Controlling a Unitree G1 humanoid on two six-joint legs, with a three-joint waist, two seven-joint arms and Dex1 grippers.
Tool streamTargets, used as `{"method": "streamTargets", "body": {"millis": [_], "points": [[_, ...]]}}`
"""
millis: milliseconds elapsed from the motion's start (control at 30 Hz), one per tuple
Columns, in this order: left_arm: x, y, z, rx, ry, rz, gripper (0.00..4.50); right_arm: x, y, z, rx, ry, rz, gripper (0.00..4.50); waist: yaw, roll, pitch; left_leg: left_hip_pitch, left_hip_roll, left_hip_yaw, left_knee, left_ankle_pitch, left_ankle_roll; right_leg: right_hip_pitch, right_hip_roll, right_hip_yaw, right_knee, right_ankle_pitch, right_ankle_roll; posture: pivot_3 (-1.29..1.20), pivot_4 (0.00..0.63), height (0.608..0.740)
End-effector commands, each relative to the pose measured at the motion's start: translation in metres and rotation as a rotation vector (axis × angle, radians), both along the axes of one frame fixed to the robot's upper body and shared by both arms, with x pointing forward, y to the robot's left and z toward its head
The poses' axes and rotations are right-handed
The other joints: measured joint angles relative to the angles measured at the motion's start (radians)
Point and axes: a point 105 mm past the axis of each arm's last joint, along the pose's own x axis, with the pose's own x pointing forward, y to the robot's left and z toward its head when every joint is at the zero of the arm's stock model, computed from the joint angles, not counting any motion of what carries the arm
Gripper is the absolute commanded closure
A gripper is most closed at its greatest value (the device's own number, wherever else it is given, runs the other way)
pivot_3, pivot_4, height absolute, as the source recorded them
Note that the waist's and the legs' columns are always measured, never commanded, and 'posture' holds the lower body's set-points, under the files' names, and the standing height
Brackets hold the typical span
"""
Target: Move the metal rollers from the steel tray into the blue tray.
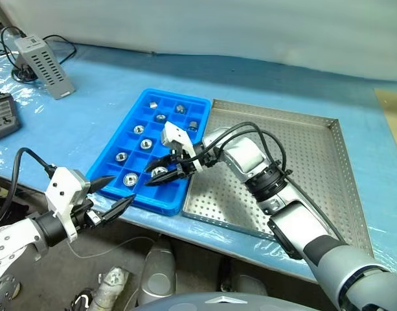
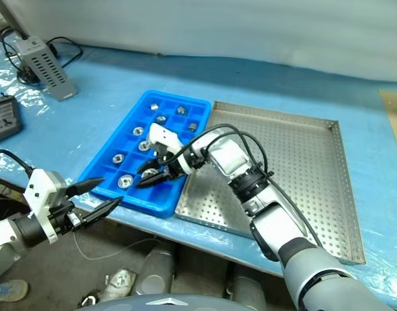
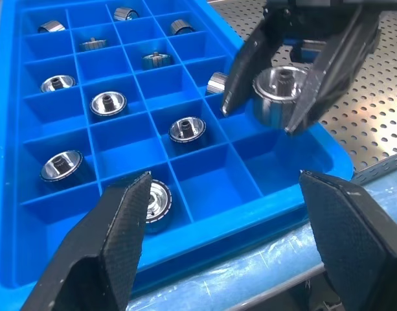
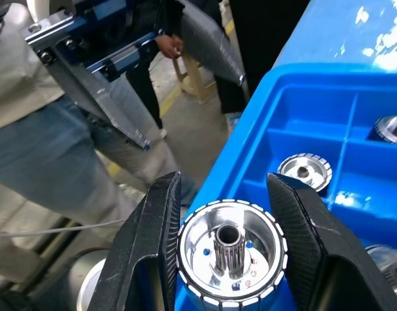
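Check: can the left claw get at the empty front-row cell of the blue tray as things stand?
Probably yes. The left claw hangs open just off the blue tray with nothing between. But the right claw, shut on a metal roller, hovers over that row and could crowd it.

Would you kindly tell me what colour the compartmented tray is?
Bright blue; the blue tray shows best in the left wrist view.

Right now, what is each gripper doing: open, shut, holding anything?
Left gripper: open, holding nothing, by the blue tray's near edge.
Right gripper: shut on a metal roller, over the blue tray.
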Motion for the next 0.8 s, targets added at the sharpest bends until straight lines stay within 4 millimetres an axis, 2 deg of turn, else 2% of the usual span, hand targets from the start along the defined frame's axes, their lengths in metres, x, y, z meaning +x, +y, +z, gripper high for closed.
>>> {"method": "streamTargets", "body": {"millis": [33, 167, 233, 400, 533, 700, 800], "points": [[0.004, -0.002, 0.007, 0.017, -0.042, -0.026, 0.67, -0.008, 0.002, 0.010, 0.019, -0.008, 0.046, 2.78, 0.002, 0.000, 0.000, 0.000, 0.000, 0.000, 0.000, 0.000, 0.000, 0.000, 0.000, 0.000, 0.000, 0.000, 0.000, 0.45, 0.150, 0.740], [0.009, -0.003, 0.007, 0.019, -0.047, -0.048, 0.67, -0.007, 0.000, 0.011, 0.025, -0.013, 0.038, 2.78, 0.000, 0.000, 0.000, 0.000, 0.000, 0.000, 0.000, 0.000, 0.000, 0.000, 0.000, 0.000, 0.001, 0.000, 0.000, 0.43, 0.150, 0.740], [0.012, -0.003, 0.008, 0.021, -0.050, -0.055, 0.67, -0.007, 0.000, 0.011, 0.038, -0.016, 0.034, 2.05, -0.001, 0.000, 0.000, 0.000, 0.000, 0.000, 0.000, 0.000, -0.001, 0.000, 0.000, 0.000, 0.001, 0.000, 0.000, 0.43, 0.150, 0.740], [0.017, -0.003, 0.008, 0.024, -0.054, -0.075, 0.67, -0.002, -0.002, 0.012, 0.032, -0.034, -0.001, 0.53, -0.004, 0.000, 0.000, 0.000, -0.001, 0.000, 0.001, 0.000, -0.001, -0.001, 0.000, 0.000, 0.002, 0.000, 0.000, 0.39, 0.150, 0.740], [0.025, -0.004, 0.009, 0.020, -0.061, -0.098, 0.67, 0.008, -0.006, 0.015, 0.035, -0.112, -0.057, 0.53, -0.007, 0.000, 0.000, 0.000, -0.002, 0.000, 0.001, 0.001, -0.002, -0.001, 0.000, 0.000, 0.003, 0.000, 0.000, 0.35, 0.150, 0.740], [0.044, -0.008, 0.010, 0.012, -0.082, -0.141, 0.67, 0.021, -0.017, 0.042, 0.124, -0.160, -0.150, 0.53, -0.015, 0.000, 0.000, 0.001, -0.005, 0.000, 0.003, 0.002, -0.003, 0.000, 0.000, 0.000, 0.005, 0.001, 0.000, 0.25, 0.150, 0.740], [0.066, -0.009, 0.012, 0.019, -0.112, -0.152, 0.67, 0.040, -0.037, 0.056, 0.177, -0.238, -0.303, 0.53, -0.033, 0.000, -0.001, 0.001, -0.006, 0.002, 0.003, 0.003, -0.005, 0.000, 0.000, 0.000, 0.006, 0.001, 0.000, 0.17, 0.150, 0.740]]}}
